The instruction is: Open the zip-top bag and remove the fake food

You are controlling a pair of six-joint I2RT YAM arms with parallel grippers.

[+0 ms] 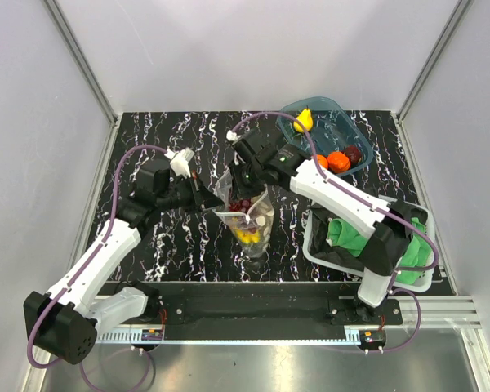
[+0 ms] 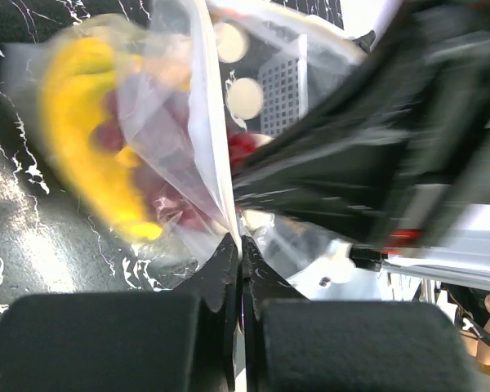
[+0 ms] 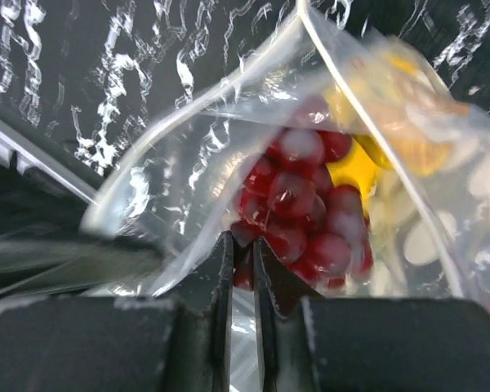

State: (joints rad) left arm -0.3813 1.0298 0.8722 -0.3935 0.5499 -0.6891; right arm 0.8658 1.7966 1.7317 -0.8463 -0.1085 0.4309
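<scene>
Left tool: clenched on one lip of the clear, dotted zip-top plastic bag, which stands near the translucent blue plastic tub. Right tool: clenched at the red grapes inside the bag's mouth. We judge the mouth parted. The red grape cluster and yellow banana bunch are inside, not yet removed.

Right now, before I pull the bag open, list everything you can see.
zip-top bag: one, clear with pale dots, table centre
grape cluster: one, dark red, inside bag
banana bunch: one, yellow, inside bag
blue tub: one, translucent, far right
fruits in tub: one yellow, two orange, one dark red
bin: one, white-rimmed, near right
green cloth: one, in bin
table: one, black marbled
left gripper: shut on bag edge
right gripper: shut at grapes inside bag
</scene>
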